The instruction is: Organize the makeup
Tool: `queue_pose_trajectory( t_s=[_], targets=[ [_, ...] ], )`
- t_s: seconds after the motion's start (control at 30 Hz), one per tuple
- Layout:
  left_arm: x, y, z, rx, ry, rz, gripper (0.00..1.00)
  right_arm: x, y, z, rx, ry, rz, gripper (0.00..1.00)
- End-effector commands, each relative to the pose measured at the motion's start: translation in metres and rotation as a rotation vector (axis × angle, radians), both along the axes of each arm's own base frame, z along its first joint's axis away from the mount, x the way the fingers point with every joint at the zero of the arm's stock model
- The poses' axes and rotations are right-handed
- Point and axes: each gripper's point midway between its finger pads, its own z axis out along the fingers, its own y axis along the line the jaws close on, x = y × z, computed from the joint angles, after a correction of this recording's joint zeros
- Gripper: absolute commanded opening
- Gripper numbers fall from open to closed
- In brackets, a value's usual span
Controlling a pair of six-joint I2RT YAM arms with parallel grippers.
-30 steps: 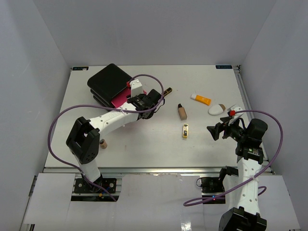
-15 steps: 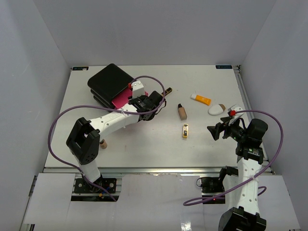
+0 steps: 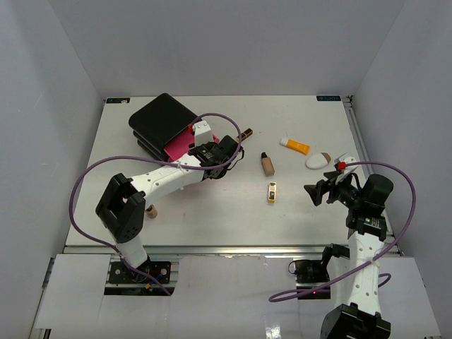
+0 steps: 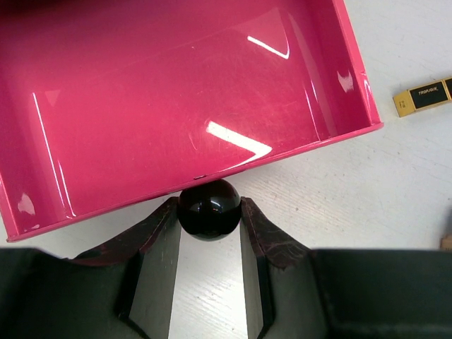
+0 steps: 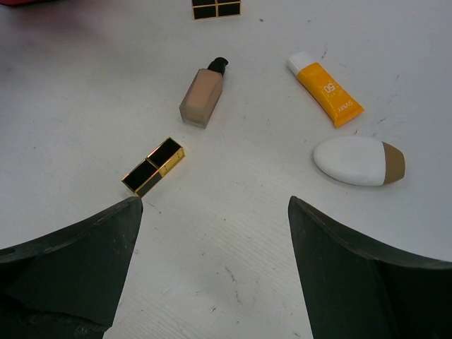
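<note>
White table (image 3: pixel 212 208), black box (image 3: pixel 159 120) at far-left corner, glossy pink drawer (image 4: pixel 176 106) open, left gripper (image 4: pixel 209 215) clamped on its round black knob (image 4: pixel 208 203), right gripper (image 5: pixel 215 205) wide open, empty, beige bottle (image 5: pixel 201 95), orange tube (image 5: pixel 326 88), white oval puff (image 5: pixel 352 160), black-gold lipsticks (image 5: pixel 154 166) loose on the table.

White table (image 3: pixel 233 219), pale grey walls (image 3: pixel 226 42).

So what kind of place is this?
Likely a robot test lab: a left arm and right arm fixed at a white table, plain grey walls around it, makeup laid out for practice.
</note>
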Motion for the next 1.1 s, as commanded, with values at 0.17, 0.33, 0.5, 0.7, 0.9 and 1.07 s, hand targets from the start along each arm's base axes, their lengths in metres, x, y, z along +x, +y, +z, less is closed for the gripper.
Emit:
queue_pose_trajectory(
  t_s=[0.17, 0.33, 0.5, 0.7, 0.9, 1.07],
  targets=[
    [-0.011, -0.02, 0.019, -0.119, -0.003, -0.08, 0.58, 0.004, -0.001, 0.017, -0.01, -0.059, 0.005, 0.9],
    [-0.014, -0.031, 0.027, -0.157, 0.012, -0.144, 0.69, 0.005, -0.002, 0.016, -0.01, -0.058, 0.003, 0.9],
    [-0.019, -0.04, 0.033, -0.191, 0.023, -0.227, 0.8, 0.005, -0.001, 0.015, -0.007, -0.054, 0.007, 0.9],
    [-0.031, -0.05, 0.029, -0.238, 0.06, -0.297, 0.86, 0.005, -0.001, 0.016, -0.006, -0.053, 0.006, 0.9],
    [-0.044, -0.06, 0.028, -0.235, 0.088, -0.422, 0.9, 0.003, 0.001, 0.018, -0.012, -0.069, 0.02, 0.9],
    [-0.057, -0.07, 0.035, -0.279, 0.076, -0.558, 0.94, 0.001, 0.004, 0.016, -0.01, -0.068, 0.049, 0.9]
  ],
)
